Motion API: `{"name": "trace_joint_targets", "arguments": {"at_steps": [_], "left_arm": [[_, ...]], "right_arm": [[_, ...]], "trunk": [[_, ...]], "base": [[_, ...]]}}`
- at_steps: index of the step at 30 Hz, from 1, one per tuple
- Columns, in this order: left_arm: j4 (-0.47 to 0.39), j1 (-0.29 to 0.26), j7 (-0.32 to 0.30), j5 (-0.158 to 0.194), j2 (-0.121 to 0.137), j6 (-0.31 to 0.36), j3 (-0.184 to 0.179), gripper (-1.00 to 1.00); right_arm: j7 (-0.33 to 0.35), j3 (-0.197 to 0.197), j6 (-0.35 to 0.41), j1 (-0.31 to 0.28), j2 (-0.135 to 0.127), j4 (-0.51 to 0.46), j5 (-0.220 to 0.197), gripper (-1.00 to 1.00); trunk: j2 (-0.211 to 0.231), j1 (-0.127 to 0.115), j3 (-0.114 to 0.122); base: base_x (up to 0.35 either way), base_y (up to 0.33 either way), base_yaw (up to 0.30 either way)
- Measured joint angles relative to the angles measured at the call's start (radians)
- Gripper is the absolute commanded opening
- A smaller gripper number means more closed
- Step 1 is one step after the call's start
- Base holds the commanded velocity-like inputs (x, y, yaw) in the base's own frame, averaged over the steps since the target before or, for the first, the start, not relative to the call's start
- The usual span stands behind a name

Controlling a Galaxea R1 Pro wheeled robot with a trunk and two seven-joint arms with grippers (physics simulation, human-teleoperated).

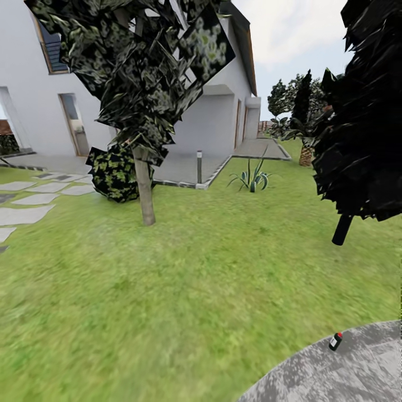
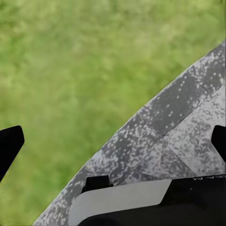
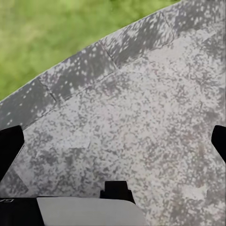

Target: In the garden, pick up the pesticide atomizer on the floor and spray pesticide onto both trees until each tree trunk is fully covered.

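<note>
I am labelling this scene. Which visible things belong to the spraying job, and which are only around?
For the job:
pesticide atomizer, on the stone patio
tree trunk
both open jaws

Only around:
house
round bush
lamp post
spiky plant
stepping stones

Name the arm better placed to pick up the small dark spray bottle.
Right, probably. The small dark spray bottle lies on the grey stone patio at the head view's right. The right pincer hangs open over stone; the left pincer straddles the green lawn edge.
</note>
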Motion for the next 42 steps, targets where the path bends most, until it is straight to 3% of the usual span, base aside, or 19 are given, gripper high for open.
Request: {"name": "trace_joint_targets", "arguments": {"at_steps": [9,42], "left_arm": [[0.0,0.0,0.0,0.0,0.0,0.0,0.0,1.0],[0.0,0.0,0.0,0.0,0.0,0.0,0.0,1.0]], "right_arm": [[0.001,0.0,0.0,0.0,0.0,0.0,0.0,1.0],[0.001,0.0,0.0,0.0,-0.001,0.0,0.0,1.0]], "trunk": [[0.0,0.0,0.0],[0.0,0.0,0.0]], "base": [[0.35,0.136,-0.185],[0.329,0.175,-0.294]]}}
